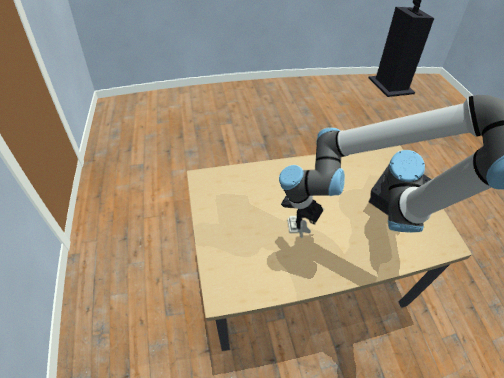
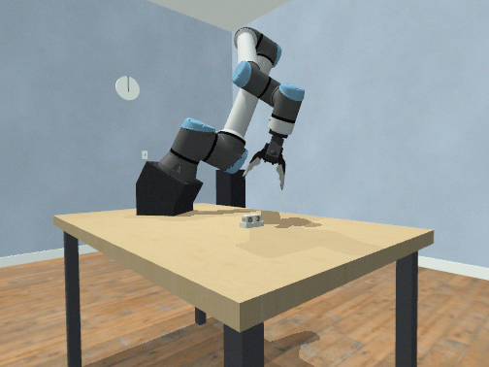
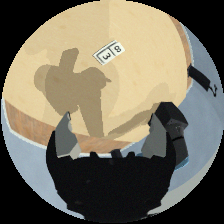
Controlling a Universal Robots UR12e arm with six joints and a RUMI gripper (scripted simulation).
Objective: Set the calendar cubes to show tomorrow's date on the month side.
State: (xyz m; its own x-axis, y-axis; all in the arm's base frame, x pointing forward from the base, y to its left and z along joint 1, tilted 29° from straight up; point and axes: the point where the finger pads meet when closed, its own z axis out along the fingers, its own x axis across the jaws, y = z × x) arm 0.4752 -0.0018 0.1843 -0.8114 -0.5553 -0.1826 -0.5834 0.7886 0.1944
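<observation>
Open tool hanging above calendar, off to 1 side

The black 2-jaw tool (image 1: 300,217) (image 2: 263,182) (image 3: 110,117) is holding nothing, its grey fingers standing wide apart. In the exterior view, the small white block calendar (image 1: 293,224) (image 2: 251,223) (image 3: 109,53) is sitting on the pale wooden tabletop (image 1: 240,280) (image 2: 194,248) (image 3: 135,30), below and slightly left. Its long axis is running left-right there, "02" facing the viewer, but slanting across the finger line in the wrist view.

Wood + plastic-look surfaces on my cam.
Tabletop (image 1: 240,280) (image 2: 233,262) (image 3: 135,25), ctr of the top view: pale wood look, smooth, matt. Floor (image 1: 150,240) (image 2: 121,301), lower L: worn planks, rough-looking. Arm tubes (image 1: 405,131) (image 2: 241,114), upper R: smooth grey, metal or plastic, can't tell; blue caps (image 1: 406,166) (image 2: 198,124), plastic-like, slight sheen. Pedestal (image 1: 405,47) (image 2: 230,189), top R: matt black.
</observation>
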